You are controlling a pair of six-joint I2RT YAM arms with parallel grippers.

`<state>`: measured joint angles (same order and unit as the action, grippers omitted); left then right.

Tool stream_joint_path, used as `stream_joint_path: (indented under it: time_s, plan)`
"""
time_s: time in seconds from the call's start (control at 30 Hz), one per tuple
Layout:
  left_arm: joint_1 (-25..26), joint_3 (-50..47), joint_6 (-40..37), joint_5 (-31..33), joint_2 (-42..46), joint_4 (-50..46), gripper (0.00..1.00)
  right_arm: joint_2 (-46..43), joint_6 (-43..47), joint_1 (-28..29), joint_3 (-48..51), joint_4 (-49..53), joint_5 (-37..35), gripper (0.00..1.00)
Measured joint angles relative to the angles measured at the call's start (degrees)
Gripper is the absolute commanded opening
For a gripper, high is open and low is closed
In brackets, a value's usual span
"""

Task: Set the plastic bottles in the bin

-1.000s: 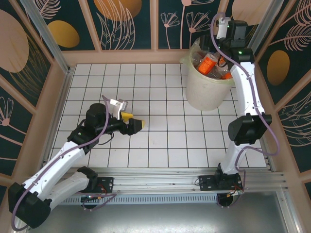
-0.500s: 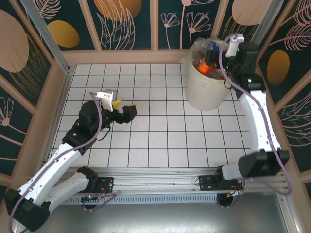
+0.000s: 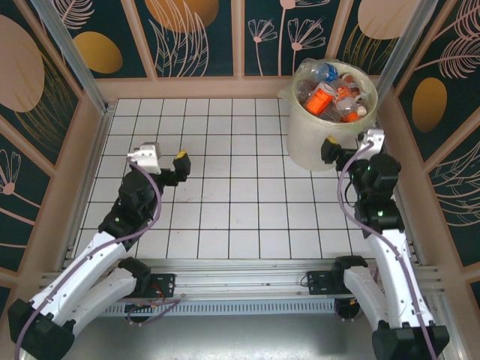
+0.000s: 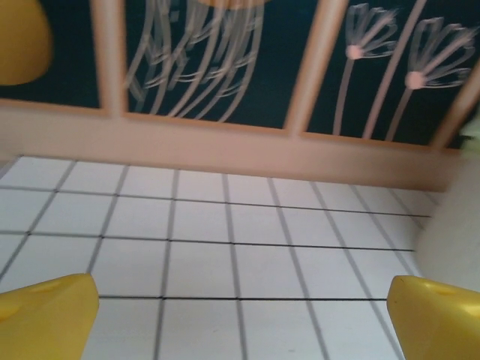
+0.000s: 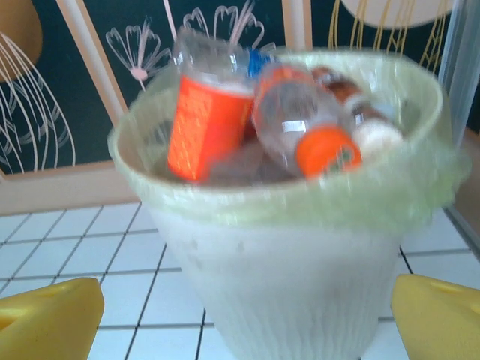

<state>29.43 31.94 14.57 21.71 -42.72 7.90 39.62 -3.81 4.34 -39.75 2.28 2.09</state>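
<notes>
Sitting at 1 o'clock on the white gridded bench (image 3: 225,217), the bin (image 3: 315,150) is heaped with plastic bottles (image 3: 330,94) — clear bodies, orange labels, orange and white caps — piled up to the rim of its pale green liner (image 5: 187,199). The right end effector (image 3: 351,148) hangs just beside the bin's near wall, at about 5 o'clock of it, its 2 yellow fingers (image 5: 439,315) spread wide apart with nothing between them. The left end effector (image 3: 166,163) sits well apart at 9 o'clock on the bench, its fingers likewise spread and empty, facing the back wall (image 4: 225,146) at 12 o'clock.
</notes>
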Motion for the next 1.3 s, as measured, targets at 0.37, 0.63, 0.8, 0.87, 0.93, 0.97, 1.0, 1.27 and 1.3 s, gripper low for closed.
stream_joint_path:
  time_s: [0.37, 0.63, 0.8, 0.87, 0.93, 0.97, 1.0, 1.27, 1.3]
  plan:
    - [0.0, -24.06, -5.55, 12.28, 17.57, 10.73, 0.99, -13.09, -3.37, -0.02, 25.68, -12.9, -6.1, 0.99]
    - [-0.98, -29.55, -10.51, 16.92, 13.07, 20.35, 0.99, -11.93, -0.66, -0.04, 38.8, -28.52, -12.68, 0.99]
    - [-6.8, -30.73, -11.37, 14.69, 4.42, 29.62, 0.99, -3.06, 0.79, -0.37, 39.32, -40.06, -14.53, 0.99]
    - [-9.64, -31.19, -11.39, 13.22, 1.07, 33.14, 0.99, 1.84, 1.16, -0.63, 39.32, -45.05, -14.69, 0.99]
    - [-12.15, -31.43, -11.43, 11.61, -2.73, 37.22, 0.99, 7.5, 1.62, -0.92, 39.32, -50.14, -14.78, 0.99]
    - [-13.11, -31.45, -11.52, 10.75, -4.66, 39.23, 0.99, 9.7, 1.81, -0.94, 39.32, -51.84, -14.86, 0.99]
    - [-14.27, -31.45, -11.54, 9.64, -7.32, 41.9, 0.99, 12.31, 1.97, -1.03, 39.32, -53.99, -14.99, 0.99]
    - [-17.97, -30.25, -12.85, 3.87, -25.7, 56.33, 0.99, 29.94, 3.04, -2.4, 38.82, -68.22, -14.8, 0.99]
    - [-18.38, -29.77, -12.9, 3.13, -27.32, 58.03, 0.99, 31.91, 3.28, -2.43, 38.23, -69.29, -14.56, 0.99]
